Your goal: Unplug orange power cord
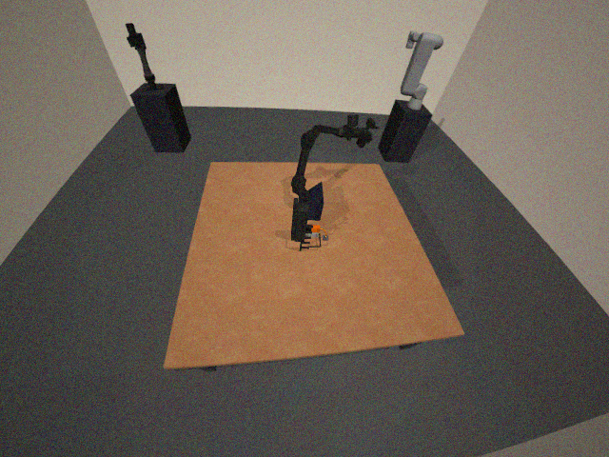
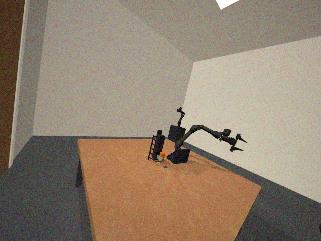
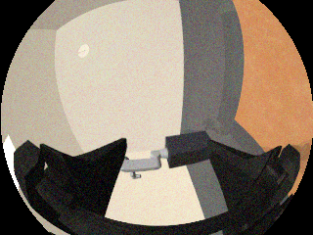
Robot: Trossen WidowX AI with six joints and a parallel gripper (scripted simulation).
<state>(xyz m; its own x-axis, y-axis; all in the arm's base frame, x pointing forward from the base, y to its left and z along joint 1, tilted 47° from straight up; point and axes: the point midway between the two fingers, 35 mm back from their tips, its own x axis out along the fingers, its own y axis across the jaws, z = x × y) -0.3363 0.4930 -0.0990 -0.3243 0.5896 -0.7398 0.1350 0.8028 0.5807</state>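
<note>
Currently the gripper (image 2: 237,145) is wide open, holds nothing, and hangs in the air above the table (image 2: 155,197), well apart from the orange plug (image 2: 162,154). That plug sits at the foot of the black power strip (image 2: 158,145) standing upright mid-table.

plain pale walls (image 2: 109,78) on all sides, dark grey floor (image 1: 98,295). a large orange-brown table (image 1: 314,305) stands mid-room. two dark pedestals beyond its far edge: the one on the left (image 1: 161,118) carries a black arm, the one on the right (image 1: 403,129) a white arm. bright ceiling panel (image 2: 225,3) overhead. brown strip (image 2: 10,78) at the wall's edge.
</note>
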